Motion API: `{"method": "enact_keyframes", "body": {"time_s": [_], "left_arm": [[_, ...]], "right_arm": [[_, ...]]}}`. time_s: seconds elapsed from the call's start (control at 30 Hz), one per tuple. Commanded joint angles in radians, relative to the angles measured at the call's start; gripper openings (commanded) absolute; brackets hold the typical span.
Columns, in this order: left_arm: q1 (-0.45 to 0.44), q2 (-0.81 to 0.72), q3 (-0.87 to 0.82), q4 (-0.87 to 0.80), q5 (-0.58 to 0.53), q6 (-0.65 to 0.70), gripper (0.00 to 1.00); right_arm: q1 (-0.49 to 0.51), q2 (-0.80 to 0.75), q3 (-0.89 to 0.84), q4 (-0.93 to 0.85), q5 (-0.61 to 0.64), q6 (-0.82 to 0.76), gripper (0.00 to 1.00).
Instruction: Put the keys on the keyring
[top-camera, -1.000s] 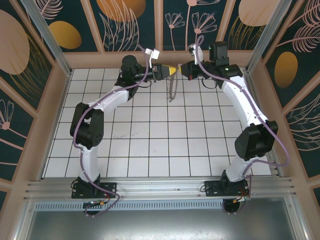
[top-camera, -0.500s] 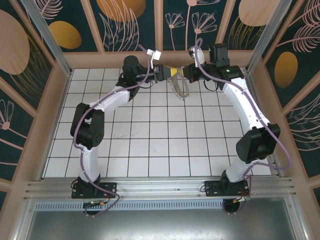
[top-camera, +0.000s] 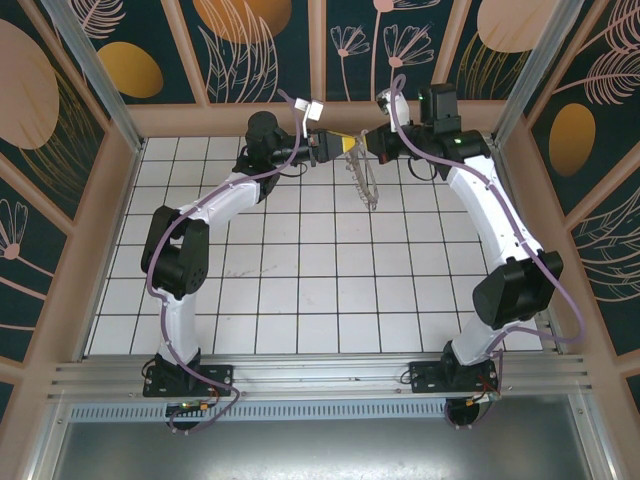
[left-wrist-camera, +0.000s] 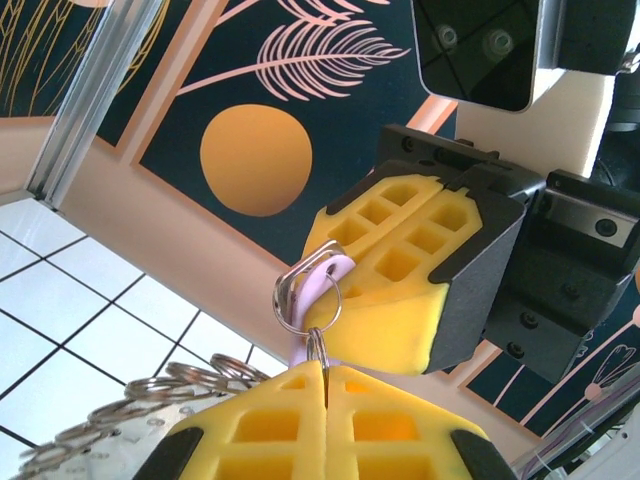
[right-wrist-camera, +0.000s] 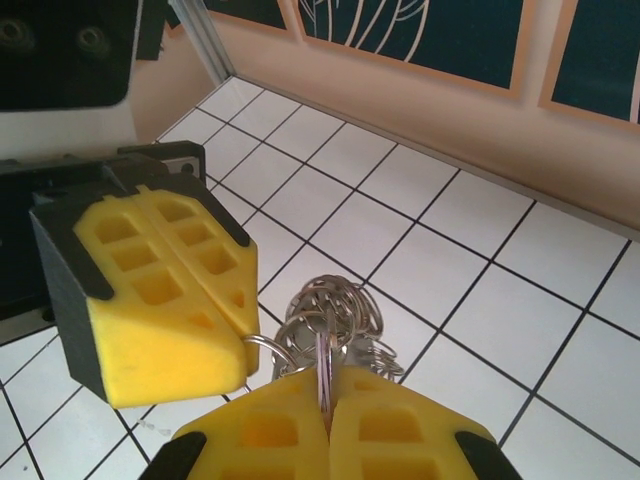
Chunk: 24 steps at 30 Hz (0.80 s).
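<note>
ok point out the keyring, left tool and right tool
keyring (top-camera: 365, 185) top view, hanging hoop's middle
left tool (left-wrist-camera: 325, 390) left wrist view, seam between yellow pads
right tool (right-wrist-camera: 325, 415) right wrist view, seam between yellow pads

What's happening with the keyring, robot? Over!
Left hand shut on the keyring, held up in the air. Right hand shut on it too, hands tip to tip. White tiled table underneath.

White tiled floor (top-camera: 320, 290); dark floral wall panels (top-camera: 420, 40).
</note>
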<state>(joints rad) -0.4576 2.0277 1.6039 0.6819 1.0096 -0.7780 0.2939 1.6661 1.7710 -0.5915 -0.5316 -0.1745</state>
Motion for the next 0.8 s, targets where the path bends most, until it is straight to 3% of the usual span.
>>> {"method": "enact_keyframes", "body": {"time_s": [0.0,0.17,0.37,0.5,0.57,0.67,0.77], "left_arm": [[-0.006,-0.030,0.006,0.038,0.040,0.009,0.00],[-0.006,-0.029,0.009,0.038,0.041,0.005,0.00],[-0.006,-0.029,0.006,-0.007,0.009,0.025,0.00],[-0.003,-0.036,-0.010,-0.012,-0.025,0.026,0.27],[-0.001,-0.044,-0.019,-0.013,-0.037,0.029,0.35],[0.009,-0.066,-0.043,-0.011,-0.059,0.034,0.44],[0.022,-0.092,-0.077,-0.007,-0.078,0.036,0.47]], "right_arm": [[0.009,0.024,0.060,0.020,0.001,0.004,0.00],[0.025,0.034,0.066,0.003,0.019,-0.005,0.00],[0.024,0.035,0.080,-0.013,0.125,-0.010,0.00],[0.024,0.055,0.106,-0.047,0.188,-0.013,0.00],[0.024,0.061,0.112,-0.056,0.202,-0.016,0.00],[0.025,0.070,0.120,-0.067,0.218,-0.020,0.00],[0.023,0.089,0.134,-0.079,0.235,-0.025,0.00]]}}
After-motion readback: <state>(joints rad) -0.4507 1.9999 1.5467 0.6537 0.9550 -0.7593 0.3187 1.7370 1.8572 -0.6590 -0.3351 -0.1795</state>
